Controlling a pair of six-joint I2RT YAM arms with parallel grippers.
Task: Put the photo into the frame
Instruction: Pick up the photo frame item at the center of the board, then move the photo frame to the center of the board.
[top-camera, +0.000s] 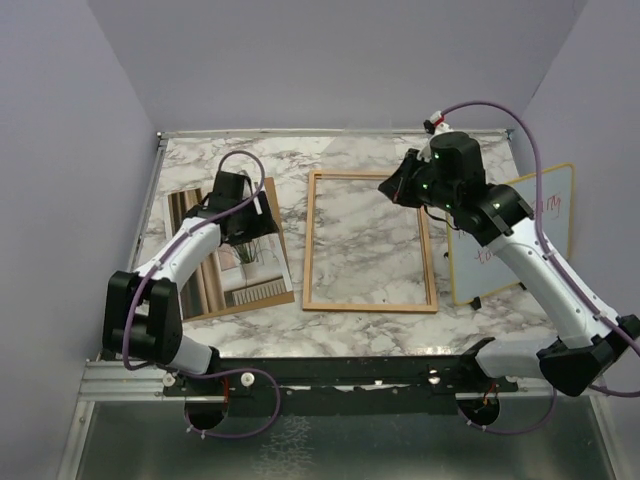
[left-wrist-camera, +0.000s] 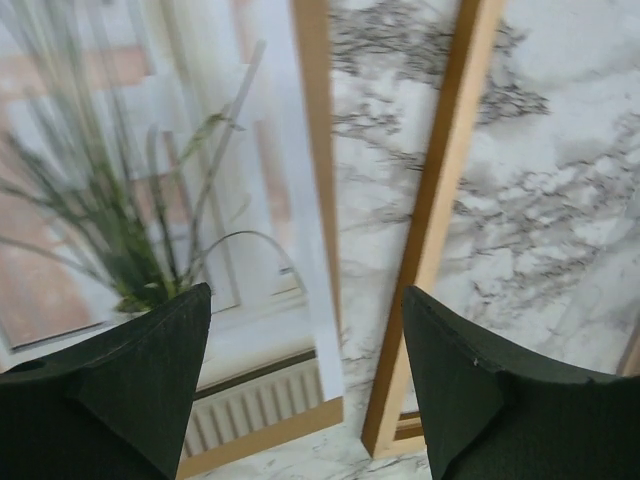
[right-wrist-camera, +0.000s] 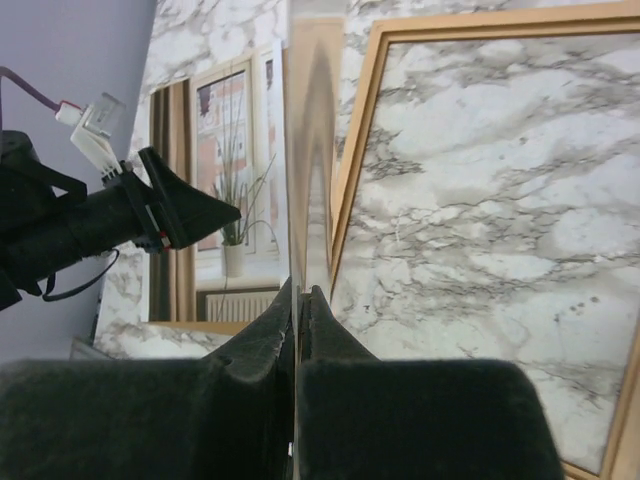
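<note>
Your photo (top-camera: 245, 275) lies flat on the left part of the table (top-camera: 360, 155), picture side up, outside the frame (top-camera: 308, 240). In your left wrist view the photo (left-wrist-camera: 120, 180) shows its green plant and white border. A brown-edged board (left-wrist-camera: 316, 120) lies under it and shows along its right and bottom sides.

The frame's rail (left-wrist-camera: 440, 200) runs just beside that board, with a strip of marble between them. The frame lies flat in the middle of the table, and you see marble inside its rim.

Your left gripper (top-camera: 248, 232) hangs over the photo's upper part. Its fingers (left-wrist-camera: 130, 400) stand wide apart and hold nothing; the wrist view shows one over the photo and the other over the frame's rail.

Your right gripper (top-camera: 395, 188) is near the frame's far right corner. Its fingers (right-wrist-camera: 250, 370) are pressed together. You cannot tell whether anything thin is pinched there. Its wrist view looks along the frame (right-wrist-camera: 500, 22) toward the photo.

A whiteboard (top-camera: 480, 280) with red handwriting lies at the table's right edge, partly under the right arm.
</note>
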